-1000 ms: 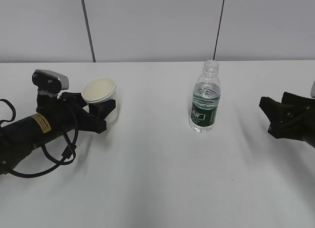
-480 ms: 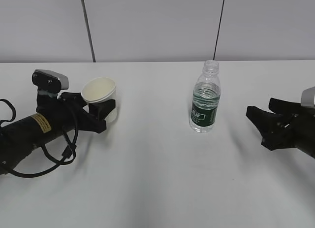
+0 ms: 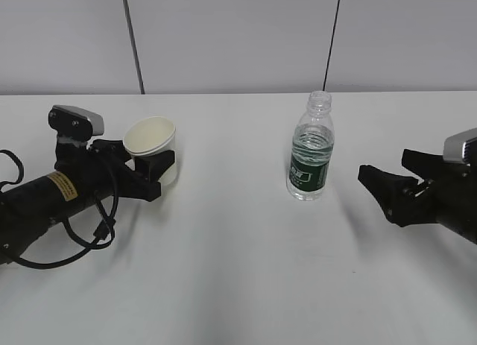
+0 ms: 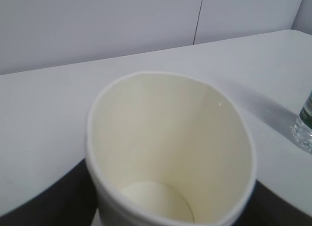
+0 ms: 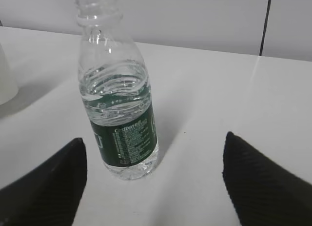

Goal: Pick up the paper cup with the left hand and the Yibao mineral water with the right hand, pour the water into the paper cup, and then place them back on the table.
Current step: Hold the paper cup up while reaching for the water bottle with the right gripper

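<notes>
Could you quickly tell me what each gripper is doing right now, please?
Left gripper: closed on the paper cup.
Right gripper: open, empty, short of the bottle.

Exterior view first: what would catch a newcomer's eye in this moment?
The uncapped Yibao mineral water stands upright alone mid-table, partly filled, its green label the only colour on the white table. At left, the left hand grips the paper cup, which the wrist view shows empty. At right, the right hand points its spread jaws at the bottle, not touching it.
</notes>
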